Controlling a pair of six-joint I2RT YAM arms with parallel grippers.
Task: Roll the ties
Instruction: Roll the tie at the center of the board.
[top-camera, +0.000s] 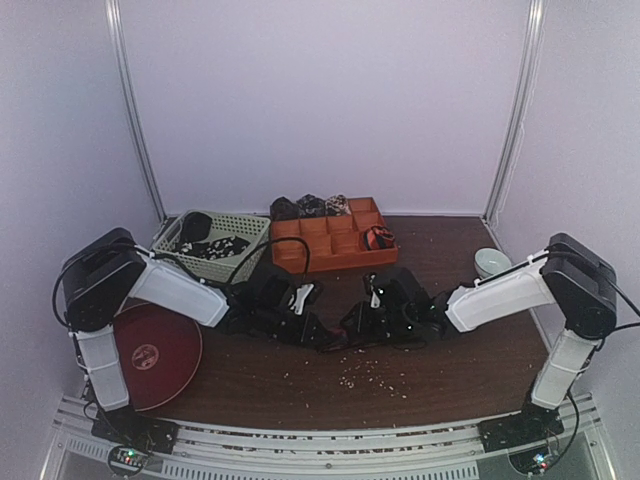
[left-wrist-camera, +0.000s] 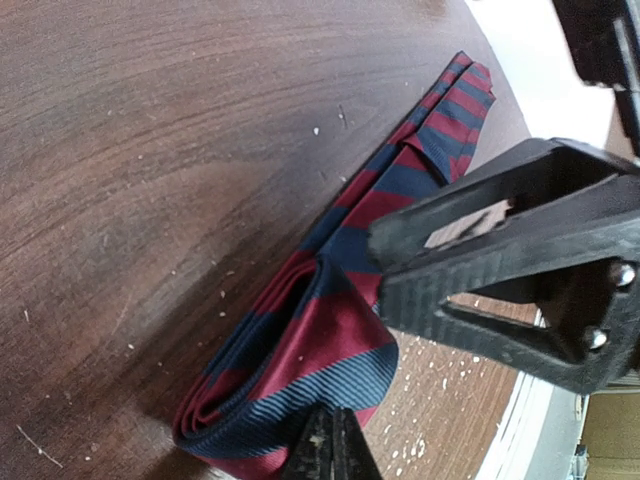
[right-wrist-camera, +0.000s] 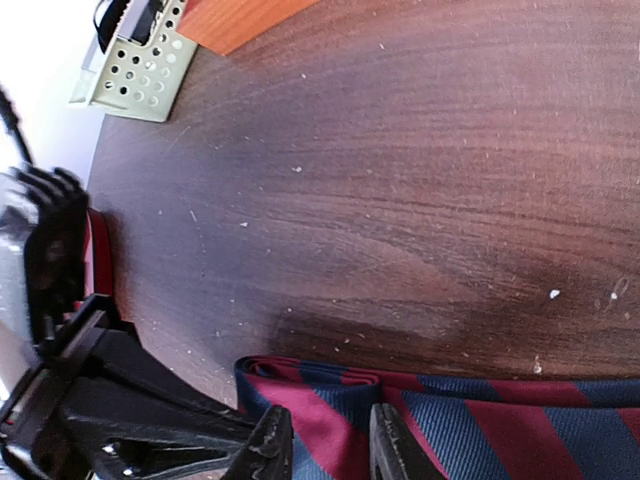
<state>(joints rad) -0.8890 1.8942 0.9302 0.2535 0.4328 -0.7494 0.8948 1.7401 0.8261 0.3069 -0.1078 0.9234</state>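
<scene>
Three pale lilac walls close in a dark brown wooden table sprinkled with pale crumbs. At the table's middle lies a red-and-navy striped fabric necktie, doubled over itself in flat layers with a rounded fold at one end. The black left gripper pinches that fold, tips together. The black right gripper is part open at the fabric further along.
</scene>
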